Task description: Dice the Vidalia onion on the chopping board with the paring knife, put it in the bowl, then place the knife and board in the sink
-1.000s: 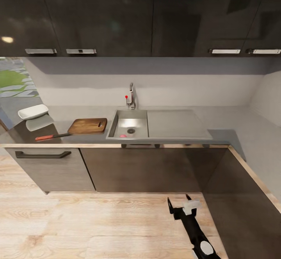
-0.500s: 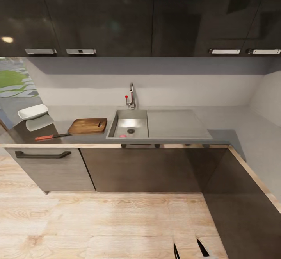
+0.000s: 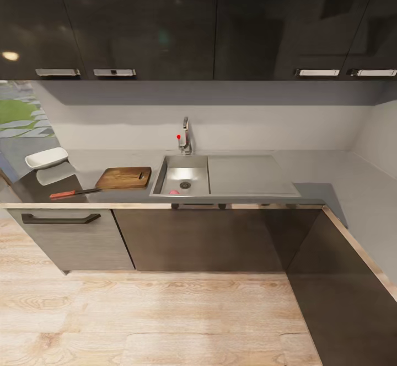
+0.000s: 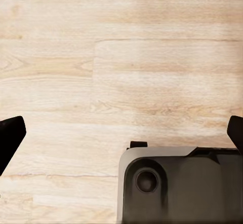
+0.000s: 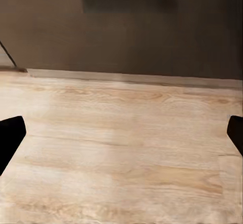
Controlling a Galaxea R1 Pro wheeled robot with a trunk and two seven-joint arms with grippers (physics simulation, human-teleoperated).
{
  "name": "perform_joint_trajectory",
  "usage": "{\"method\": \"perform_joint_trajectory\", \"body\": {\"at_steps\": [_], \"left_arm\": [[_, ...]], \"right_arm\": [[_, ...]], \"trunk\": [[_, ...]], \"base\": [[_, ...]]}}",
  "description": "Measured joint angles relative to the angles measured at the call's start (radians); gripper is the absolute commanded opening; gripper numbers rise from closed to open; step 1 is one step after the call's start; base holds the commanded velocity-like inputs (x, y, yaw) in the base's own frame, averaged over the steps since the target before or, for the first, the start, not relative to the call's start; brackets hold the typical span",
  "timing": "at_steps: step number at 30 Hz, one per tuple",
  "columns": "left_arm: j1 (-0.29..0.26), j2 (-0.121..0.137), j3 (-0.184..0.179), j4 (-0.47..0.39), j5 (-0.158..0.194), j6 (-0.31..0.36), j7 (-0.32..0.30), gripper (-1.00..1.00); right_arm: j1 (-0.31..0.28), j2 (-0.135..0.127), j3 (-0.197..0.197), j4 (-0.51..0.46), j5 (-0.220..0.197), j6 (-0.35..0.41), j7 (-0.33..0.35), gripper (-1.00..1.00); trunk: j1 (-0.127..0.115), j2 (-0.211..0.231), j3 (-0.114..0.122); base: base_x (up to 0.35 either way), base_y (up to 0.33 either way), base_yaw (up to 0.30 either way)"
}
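Observation:
The grey steel sink (image 3: 165,181) is set in the grey countertop (image 3: 320,170), with a chrome tap (image 3: 186,133) behind it. A small pinkish lump, the onion (image 3: 174,192), lies at the basin's near edge beside the drain. Left of the sink rests the brown chopping board (image 3: 124,178). The red-handled paring knife (image 3: 74,192) lies in front of it, and the white bowl (image 3: 47,158) sits at the far left. My left gripper (image 4: 121,133) hangs open over the wooden floor. My right gripper (image 5: 121,133) is open too, low above the floor and facing a cabinet base.
Dark upper cabinets (image 3: 165,24) hang over the worktop, and dark base cabinets (image 3: 198,239) stand below it. The counter turns a corner along the right (image 3: 358,255). Light wooden floor (image 3: 154,316) lies between me and the cabinets. A grey part of my base (image 4: 177,183) sits under the left gripper.
My right arm, raised at the lower right of the head view a second ago, has dropped down out of that view. The kitchen things have not moved.

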Motion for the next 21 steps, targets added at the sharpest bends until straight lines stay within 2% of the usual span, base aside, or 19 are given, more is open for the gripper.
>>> {"method": "perform_joint_trajectory", "body": {"at_steps": [2,5,9,10,11,12,14,17,18,19,20,21], "left_arm": [[-0.002,-0.003,-0.001,-0.018,-0.001,0.060,0.000,1.00],[-0.006,-0.008,-0.001,-0.067,-0.002,0.146,0.000,1.00],[-0.008,-0.010,-0.003,-0.217,-0.004,0.313,-0.001,1.00],[-0.009,-0.012,-0.005,-0.298,-0.005,0.398,-0.001,1.00],[-0.009,-0.013,-0.006,-0.330,-0.005,0.426,-0.001,1.00],[-0.009,-0.018,-0.008,-0.439,-0.006,0.536,-0.001,1.00],[-0.009,-0.024,-0.010,-0.565,-0.006,0.653,-0.001,1.00],[-0.009,-0.029,-0.019,-0.677,-0.007,0.759,-0.001,1.00],[-0.010,-0.032,-0.027,-0.730,-0.007,0.807,-0.003,1.00],[-0.020,-0.036,-0.041,-0.822,-0.008,0.895,-0.003,1.00],[-0.031,-0.038,-0.050,-0.867,-0.008,0.937,-0.003,1.00],[-0.066,-0.040,-0.075,-0.911,-0.008,1.001,-0.003,1.00]], "right_arm": [[0.000,0.001,-0.001,0.120,-0.002,-0.002,0.002,1.00],[0.000,0.001,-0.001,0.164,-0.003,-0.004,0.003,1.00],[0.000,0.002,-0.001,0.195,-0.004,-0.003,0.003,1.00],[0.000,0.002,-0.001,0.202,-0.005,-0.003,0.003,1.00],[0.000,0.002,-0.001,0.203,-0.005,-0.003,0.003,1.00],[0.000,0.002,-0.001,0.207,-0.005,-0.003,0.003,1.00],[0.000,0.002,-0.001,0.210,-0.005,-0.003,0.003,1.00],[0.000,0.002,-0.001,0.210,-0.005,-0.003,0.003,1.00],[0.000,0.002,-0.001,0.211,-0.006,-0.003,0.003,1.00],[0.000,0.002,-0.001,0.211,-0.006,-0.003,0.003,1.00],[0.000,0.002,-0.001,0.212,-0.006,-0.003,0.003,1.00],[0.000,0.002,-0.001,0.212,-0.006,-0.003,0.003,1.00]], "trunk": [[0.000,0.000,0.000],[0.000,0.000,0.000],[0.000,0.000,0.000],[0.000,0.000,0.000],[0.000,0.000,0.000],[0.000,0.000,0.000],[0.000,0.000,0.000],[0.000,0.000,0.000],[0.000,0.000,0.000],[0.000,0.000,0.000],[0.000,0.000,0.000],[0.000,0.000,0.000]], "base": [[0.000,0.000,0.000],[0.000,0.000,0.000],[0.000,0.000,0.000],[0.000,0.000,0.000],[0.000,0.000,0.000],[0.000,0.000,0.000],[0.000,0.000,0.000],[0.000,0.000,0.000],[0.000,0.000,0.000],[0.000,0.000,0.000],[0.000,0.000,0.000],[0.000,0.000,0.000]]}}
